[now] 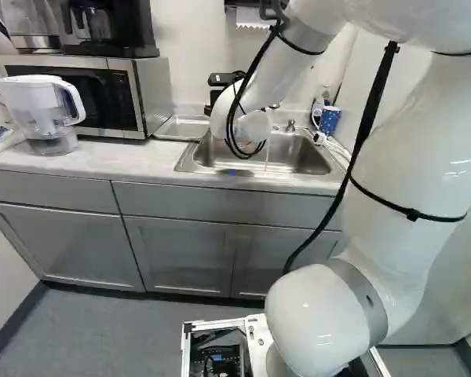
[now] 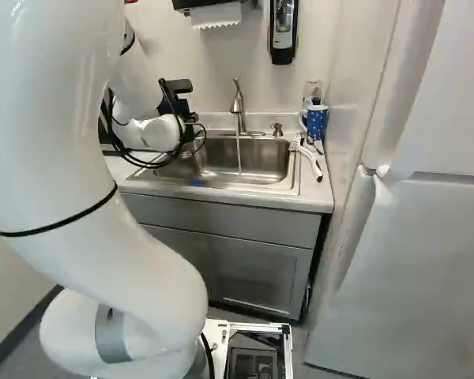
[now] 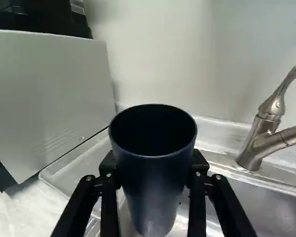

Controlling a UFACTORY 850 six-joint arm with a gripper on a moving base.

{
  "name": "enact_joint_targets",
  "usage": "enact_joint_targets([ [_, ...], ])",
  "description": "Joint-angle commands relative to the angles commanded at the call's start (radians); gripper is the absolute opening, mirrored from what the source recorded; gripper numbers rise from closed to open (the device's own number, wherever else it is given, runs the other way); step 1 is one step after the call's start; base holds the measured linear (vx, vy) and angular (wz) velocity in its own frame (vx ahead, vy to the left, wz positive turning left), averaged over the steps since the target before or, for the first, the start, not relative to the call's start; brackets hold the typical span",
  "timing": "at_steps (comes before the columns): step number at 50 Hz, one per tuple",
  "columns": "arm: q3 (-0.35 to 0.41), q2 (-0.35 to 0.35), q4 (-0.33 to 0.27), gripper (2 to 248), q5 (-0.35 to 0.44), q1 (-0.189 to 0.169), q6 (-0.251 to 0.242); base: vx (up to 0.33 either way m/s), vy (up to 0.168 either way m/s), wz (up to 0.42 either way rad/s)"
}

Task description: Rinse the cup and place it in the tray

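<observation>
In the right base view my gripper (image 2: 180,101) is a black shape beyond the white wrist, over the left part of the sink (image 2: 257,185); its fingertips are hidden there. The wrist view shows the gripper (image 3: 153,180) shut on a dark blue cup (image 3: 154,168), one finger on each side. The cup's round mouth faces up toward the camera, its inside dark. Left of the cup lies a pale tray (image 3: 71,165), between the microwave and the sink. A thin stream of water (image 2: 238,155) falls from the faucet (image 2: 238,106) into the basin, apart from the cup.
The microwave (image 1: 145,90) stands beside the tray, a white pitcher (image 1: 43,118) farther left on the counter. Right of the sink are a blue dotted mug (image 2: 316,122) and a white brush (image 2: 310,158). The faucet rises close beside the cup in the wrist view.
</observation>
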Motion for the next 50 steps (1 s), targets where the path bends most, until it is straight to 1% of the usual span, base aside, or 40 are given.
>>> enact_joint_targets([
  [9,-0.04,-0.037,0.0,125,0.0,0.016,0.0,0.0,0.0,0.0],
  [50,-0.194,-0.176,0.0,125,0.0,0.11,0.0,0.0,0.0,0.0],
])
